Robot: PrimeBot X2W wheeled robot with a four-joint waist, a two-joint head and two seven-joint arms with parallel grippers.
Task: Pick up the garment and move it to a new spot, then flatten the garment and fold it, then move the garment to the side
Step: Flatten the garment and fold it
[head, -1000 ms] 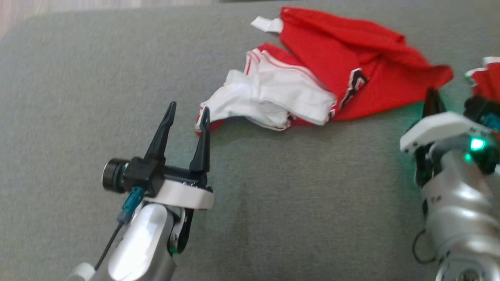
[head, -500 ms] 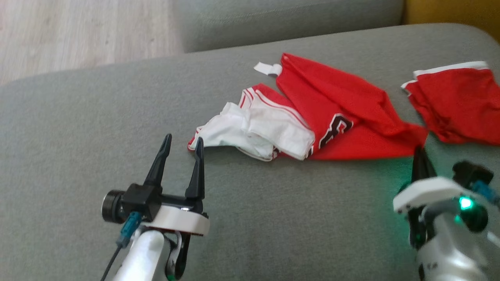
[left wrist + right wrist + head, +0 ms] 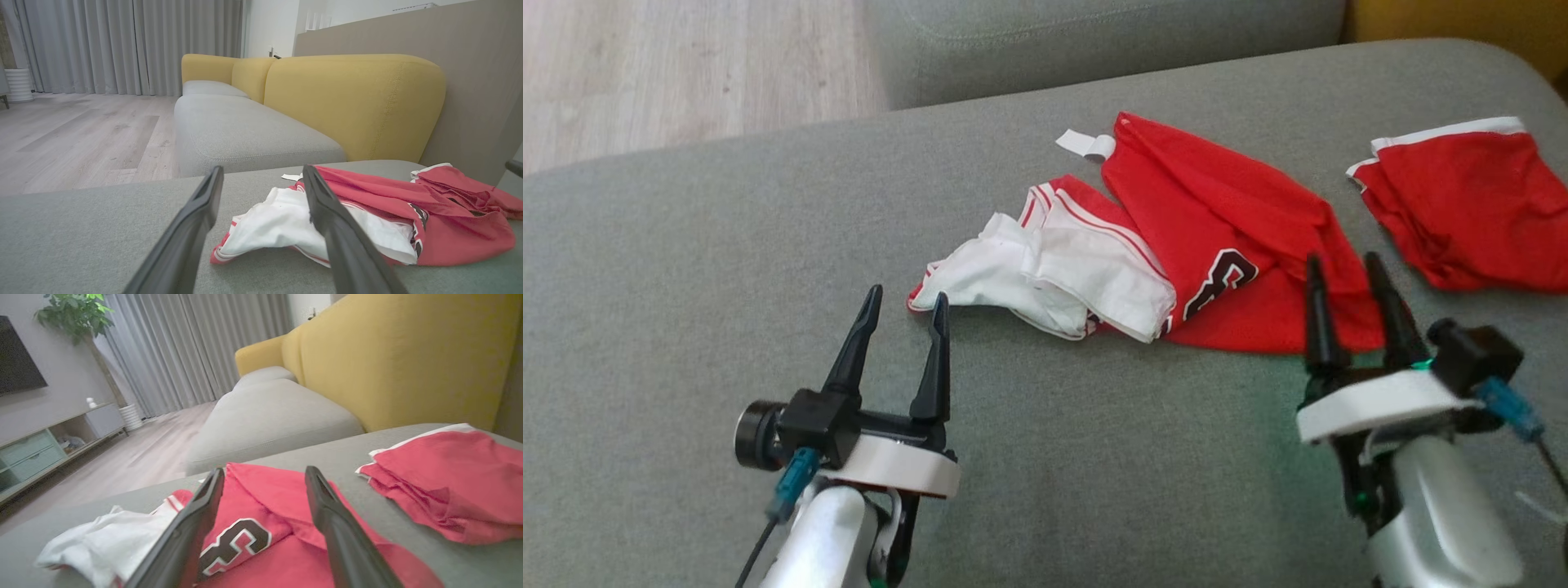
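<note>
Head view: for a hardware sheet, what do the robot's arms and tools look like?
Both forearms are glossy silver, the left forearm and right forearm each ending in a white collar. The left tool and right tool each have two long, tapered black fingers. A black camera block with a teal connector and dark cable sits beside each; a green light glows at the right wrist.

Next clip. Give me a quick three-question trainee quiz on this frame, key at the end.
1. True or false: the left tool and the right tool both stand open.
2. The second red garment lies on which side of the crumpled jersey? A: the robot's left. B: the robot's right.
3. Fill in: both garments lie on a ___ cushion.
Key: 1 true; 2 B; 3 grey.
</note>
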